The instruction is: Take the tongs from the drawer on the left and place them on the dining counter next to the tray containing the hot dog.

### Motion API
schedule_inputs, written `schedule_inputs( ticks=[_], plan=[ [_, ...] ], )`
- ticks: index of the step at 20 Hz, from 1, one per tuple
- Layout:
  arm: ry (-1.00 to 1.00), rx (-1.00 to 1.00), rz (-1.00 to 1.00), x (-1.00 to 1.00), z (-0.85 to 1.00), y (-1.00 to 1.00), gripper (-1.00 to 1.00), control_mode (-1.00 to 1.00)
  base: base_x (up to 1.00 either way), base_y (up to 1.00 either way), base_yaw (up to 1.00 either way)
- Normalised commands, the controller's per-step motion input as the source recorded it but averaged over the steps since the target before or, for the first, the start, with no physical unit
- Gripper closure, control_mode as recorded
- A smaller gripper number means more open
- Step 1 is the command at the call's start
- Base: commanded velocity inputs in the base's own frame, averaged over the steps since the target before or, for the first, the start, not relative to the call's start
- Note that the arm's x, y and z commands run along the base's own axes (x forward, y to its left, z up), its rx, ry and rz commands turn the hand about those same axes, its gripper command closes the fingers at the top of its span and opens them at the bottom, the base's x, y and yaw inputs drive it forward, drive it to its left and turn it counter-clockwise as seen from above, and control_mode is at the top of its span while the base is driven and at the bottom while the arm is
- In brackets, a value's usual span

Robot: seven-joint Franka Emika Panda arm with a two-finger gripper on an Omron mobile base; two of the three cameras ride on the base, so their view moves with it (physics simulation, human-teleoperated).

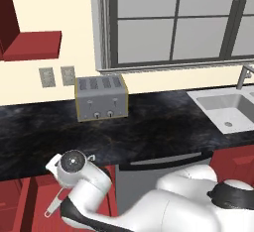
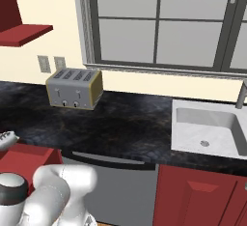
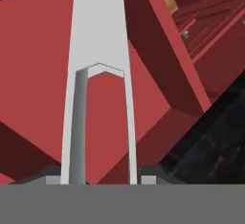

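A: Why do the slim silver-grey metal tongs (image 3: pixel 98 98) hang roughly level?

B: The gripper (image 3: pixel 98 182) has its jaws partly closed on their two arms, apparently having raised them above the open dark red drawer (image 3: pixel 33 74).

A: And in the drawer?

B: Its red floor looks bare.

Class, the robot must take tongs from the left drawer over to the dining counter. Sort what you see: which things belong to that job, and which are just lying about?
Part of the job:
- tongs, held in the gripper
- open drawer beneath them

Just lying about:
- toaster
- sink
- wall sockets
- window
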Motion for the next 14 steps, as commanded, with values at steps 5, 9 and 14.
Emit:
schedule_inputs(
  ticks=[5,9,14],
  plan=[
    [0.00,0.20,0.10,0.00,0.57,-0.50,1.00,-1.00,0.00,0.00,0.00],
    [0.00,0.18,0.04,0.00,0.64,-0.58,1.00,-1.00,0.00,0.00,0.00],
    [0.00,0.14,0.00,0.00,0.66,-0.62,1.00,-1.00,0.00,0.00,0.00]
  ],
)
